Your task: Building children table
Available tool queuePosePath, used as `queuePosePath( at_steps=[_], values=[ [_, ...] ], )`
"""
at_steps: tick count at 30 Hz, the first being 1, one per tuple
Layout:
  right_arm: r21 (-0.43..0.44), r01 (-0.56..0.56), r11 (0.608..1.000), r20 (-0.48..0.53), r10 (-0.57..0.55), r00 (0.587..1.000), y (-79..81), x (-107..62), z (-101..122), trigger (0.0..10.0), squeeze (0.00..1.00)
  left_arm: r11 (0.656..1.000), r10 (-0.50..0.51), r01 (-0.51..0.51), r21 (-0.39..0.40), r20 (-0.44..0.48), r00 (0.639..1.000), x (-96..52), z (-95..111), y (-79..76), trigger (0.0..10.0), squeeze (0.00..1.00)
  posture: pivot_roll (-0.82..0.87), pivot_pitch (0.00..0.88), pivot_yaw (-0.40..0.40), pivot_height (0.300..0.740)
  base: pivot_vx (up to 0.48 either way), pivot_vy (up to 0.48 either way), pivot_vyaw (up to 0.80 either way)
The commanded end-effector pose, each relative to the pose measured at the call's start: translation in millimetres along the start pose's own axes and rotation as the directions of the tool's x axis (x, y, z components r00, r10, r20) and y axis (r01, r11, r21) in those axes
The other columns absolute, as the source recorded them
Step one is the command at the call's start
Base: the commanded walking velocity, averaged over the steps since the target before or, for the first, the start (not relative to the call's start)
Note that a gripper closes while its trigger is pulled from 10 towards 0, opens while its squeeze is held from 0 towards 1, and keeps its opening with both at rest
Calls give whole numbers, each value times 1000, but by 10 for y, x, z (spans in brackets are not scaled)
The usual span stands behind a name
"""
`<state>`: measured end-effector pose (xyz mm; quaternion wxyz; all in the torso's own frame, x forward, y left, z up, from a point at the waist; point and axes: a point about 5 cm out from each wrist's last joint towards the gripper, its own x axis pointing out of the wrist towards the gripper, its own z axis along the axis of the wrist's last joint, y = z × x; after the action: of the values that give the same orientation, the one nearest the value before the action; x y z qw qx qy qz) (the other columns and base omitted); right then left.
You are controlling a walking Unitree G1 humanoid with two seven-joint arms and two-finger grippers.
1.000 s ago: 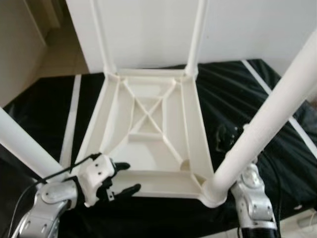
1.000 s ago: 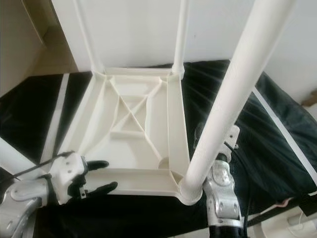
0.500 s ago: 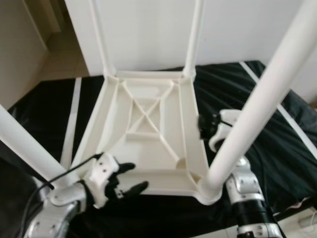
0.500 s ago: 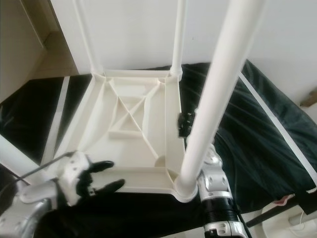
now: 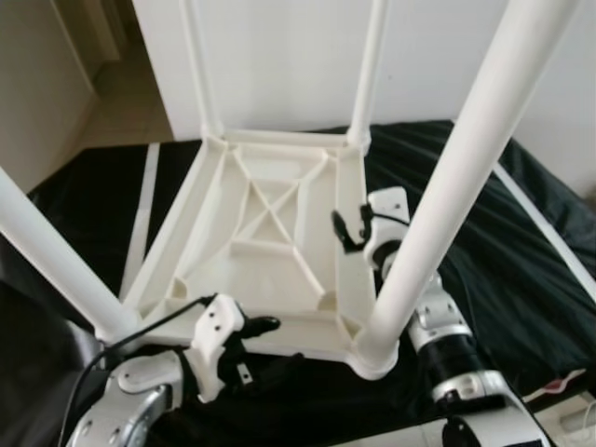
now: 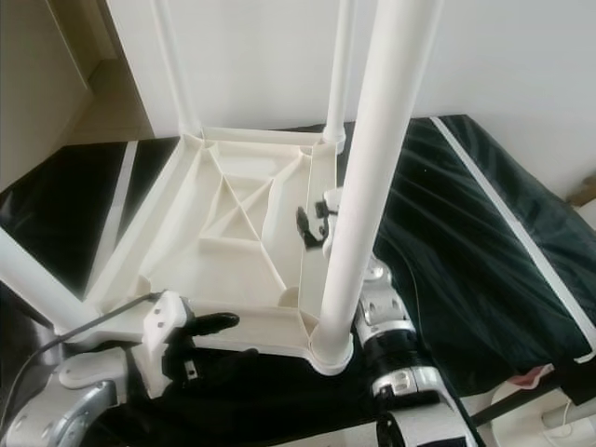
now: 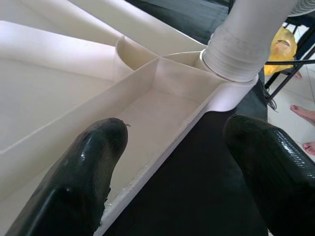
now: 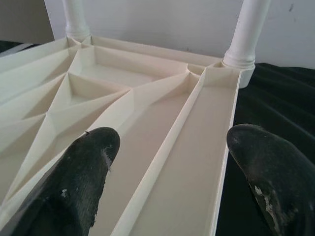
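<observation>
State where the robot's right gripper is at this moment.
The right gripper is open over the right edge of the upturned white table, just left of its near-right leg.

Upturned white plastic table (image 5: 270, 233) on black cloth (image 5: 484, 242), four legs up. Left gripper (image 5: 256, 346) spread at near rim; right gripper (image 5: 346, 228) spread over right rim.

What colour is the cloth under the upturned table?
Black cloth with white stripes, clearest in the left eye view.
</observation>
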<state>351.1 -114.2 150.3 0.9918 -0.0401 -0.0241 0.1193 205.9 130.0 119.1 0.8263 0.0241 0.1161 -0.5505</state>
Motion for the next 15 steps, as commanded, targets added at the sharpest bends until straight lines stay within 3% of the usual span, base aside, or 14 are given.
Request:
queuePosePath(
  at_steps=[1, 3, 4, 7, 11, 13, 15],
  values=[
    [15, 29, 999, 12, -29, 1000, -48, -12, 0, 10000, 0, 1000, 3, -3, 9, 2, 1000, -13, 31, -11, 10000, 0, 39, 0, -32, 740, 0, 0, 0],
    [38, 135, 990, 33, -136, 990, -206, -78, -18, 10000, 0, 1000, 23, -22, 15, -11, 1000, -69, 25, 27, 10000, 0, 40, 0, -33, 740, 0, 0, 0],
    [38, 135, 990, 33, -136, 990, -206, -78, -18, 10000, 0, 1000, 23, -22, 15, -11, 1000, -69, 25, 27, 10000, 0, 40, 0, -33, 740, 0, 0, 0],
    [77, 297, 952, 25, -300, 954, -466, -176, -85, 10000, 0, 999, 36, -35, 32, -27, 999, -186, 32, 99, 10000, 0, 35, 0, -32, 740, 0, 0, 0],
    [81, 354, 932, 11, -356, 934, -569, -209, -125, 10000, 0, 998, 41, -39, 43, -38, 998, -247, 34, 134, 10000, 0, 33, 0, -29, 740, 0, 0, 0],
    [54, 436, 899, -54, -433, 900, -752, -267, -242, 10000, 0, 999, 19, -15, 49, -74, 997, -330, 15, 136, 10000, 0, 28, 0, -19, 740, 0, 0, 0],
    [43, 467, 883, -84, -463, 883, -832, -298, -294, 10000, 0, 999, 4, 0, 49, -95, 995, -361, 1, 125, 10000, 0, 27, 0, -18, 740, 0, 0, 0]
  ],
)
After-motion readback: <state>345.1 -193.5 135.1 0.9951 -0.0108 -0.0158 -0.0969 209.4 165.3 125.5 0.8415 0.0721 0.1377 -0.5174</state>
